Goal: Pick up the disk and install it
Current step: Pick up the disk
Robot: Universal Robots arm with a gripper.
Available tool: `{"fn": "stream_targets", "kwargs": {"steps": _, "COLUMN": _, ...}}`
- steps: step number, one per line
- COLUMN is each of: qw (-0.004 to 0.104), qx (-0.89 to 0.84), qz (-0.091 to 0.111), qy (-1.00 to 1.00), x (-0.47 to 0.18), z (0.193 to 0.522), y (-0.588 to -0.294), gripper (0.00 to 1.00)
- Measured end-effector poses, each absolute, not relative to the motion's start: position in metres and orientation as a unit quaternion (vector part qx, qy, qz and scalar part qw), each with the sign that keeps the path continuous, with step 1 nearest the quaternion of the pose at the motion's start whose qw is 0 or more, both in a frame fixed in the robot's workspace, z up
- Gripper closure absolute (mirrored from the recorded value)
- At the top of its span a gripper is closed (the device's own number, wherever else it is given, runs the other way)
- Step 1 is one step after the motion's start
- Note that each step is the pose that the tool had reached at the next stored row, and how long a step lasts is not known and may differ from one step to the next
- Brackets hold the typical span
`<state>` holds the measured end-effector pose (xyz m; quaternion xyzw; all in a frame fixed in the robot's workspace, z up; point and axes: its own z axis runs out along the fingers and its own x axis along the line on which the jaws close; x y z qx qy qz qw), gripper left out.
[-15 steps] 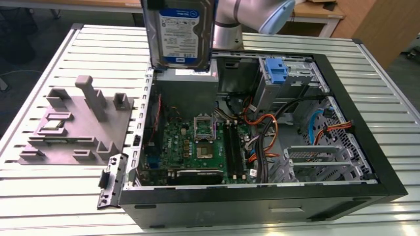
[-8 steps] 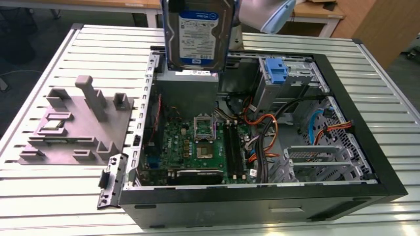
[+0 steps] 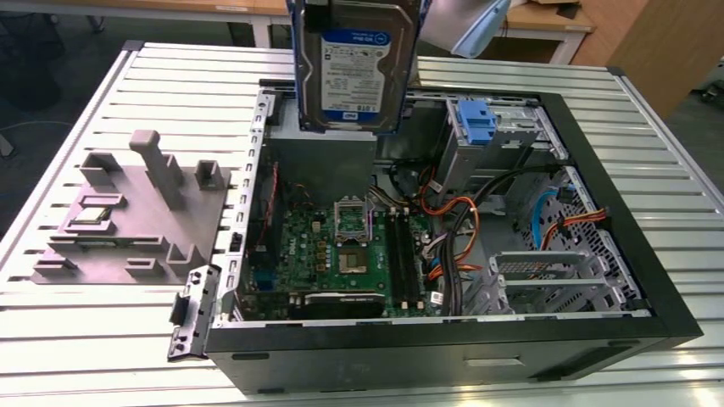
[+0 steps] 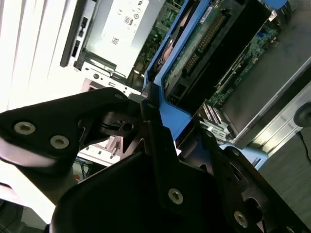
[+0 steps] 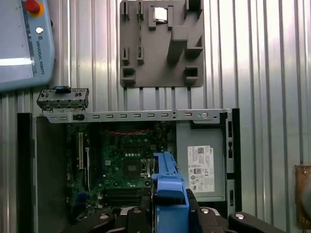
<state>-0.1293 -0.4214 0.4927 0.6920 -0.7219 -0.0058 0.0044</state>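
We see the disk [image 3: 356,64] – flat rectangular silver-grey metal slab w/ white-blue label, blue plastic side rails – held upright above the open black PC case [image 3: 453,360], over its corner w/ the grey sheet-metal box [image 5: 201,165]. In both wrist views the gripper [image 4: 160,121] [image 5: 170,216] has its matte black fingers [image 5: 201,218] clamped on a blue rail. Grey blocky fixture plate [image 3: 125,220] lies beside the case – on ribbed metal table [image 3: 114,356].
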Motion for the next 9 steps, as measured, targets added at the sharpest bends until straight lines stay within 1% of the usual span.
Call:
{"fn": "stream_targets", "kwargs": {"steps": 3, "qw": 0.004, "qx": 0.692, "qz": -0.006, "qy": -0.722, "x": -0.127, "z": 0.491, "y": -0.428, "gripper": 0.64}}
{"fn": "stream_targets", "kwargs": {"steps": 9, "qw": 0.004, "qx": 0.692, "qz": -0.006, "qy": -0.722, "x": -0.103, "z": 0.489, "y": -0.429, "gripper": 0.64}}
